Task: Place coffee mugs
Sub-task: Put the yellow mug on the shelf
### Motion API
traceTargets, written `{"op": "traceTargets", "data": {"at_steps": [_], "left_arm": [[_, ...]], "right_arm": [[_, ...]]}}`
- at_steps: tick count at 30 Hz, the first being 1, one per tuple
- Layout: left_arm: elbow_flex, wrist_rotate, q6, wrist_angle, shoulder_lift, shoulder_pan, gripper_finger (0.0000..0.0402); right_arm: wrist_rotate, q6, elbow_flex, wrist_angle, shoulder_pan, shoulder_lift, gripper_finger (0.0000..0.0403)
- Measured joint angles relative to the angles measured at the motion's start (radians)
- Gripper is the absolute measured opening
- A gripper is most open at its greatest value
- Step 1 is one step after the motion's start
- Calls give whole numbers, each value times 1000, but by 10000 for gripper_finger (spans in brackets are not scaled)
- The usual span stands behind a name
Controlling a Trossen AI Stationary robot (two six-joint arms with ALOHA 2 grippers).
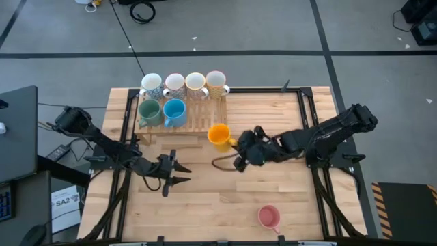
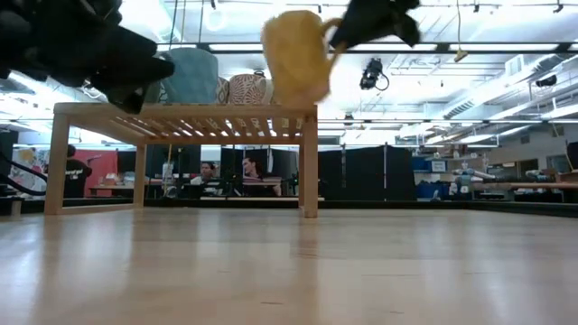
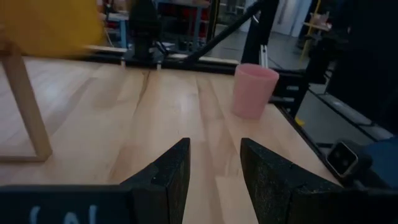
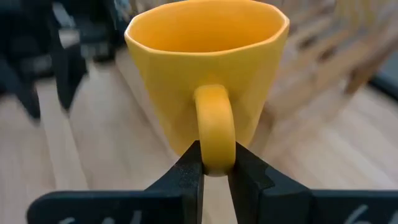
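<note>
An orange mug [image 1: 218, 134] hangs in the air beside the right end of the slatted wooden rack [image 1: 198, 119], with my right gripper [image 1: 234, 143] shut on its handle. On the rack stand a green mug [image 1: 149, 111], a blue mug [image 1: 174, 111] and, behind them, several white and patterned mugs [image 1: 184, 84]. A pink mug [image 1: 269, 216] rests on its base near the table's front edge. My left gripper [image 1: 183, 173] hovers open left of centre, nothing between its fingers; in the left wrist view it points at the pink mug [image 3: 255, 90]. My right gripper pinches the lower part of the orange mug's handle [image 4: 215, 146] between its two fingers [image 4: 186, 171]. The fingers come from the table's right side, slanting down. The mug [image 2: 296, 56] is lifted clear of the table, mouth up and slightly tilted, about level with the rack's top.
The rack [image 2: 181, 117] stands on thin legs at the far left-centre; one leg [image 3: 25, 99] is close to my left gripper. A dark metal frame [image 1: 307, 116] borders the table. Bare wood lies in the middle and at the near left.
</note>
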Motion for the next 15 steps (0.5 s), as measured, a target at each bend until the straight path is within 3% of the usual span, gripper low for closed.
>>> {"op": "traceTargets", "data": {"at_steps": [15], "left_arm": [[0,0,5,-12,0,-1,148]], "right_arm": [[6,-342,6,496,-217,69,57]]}}
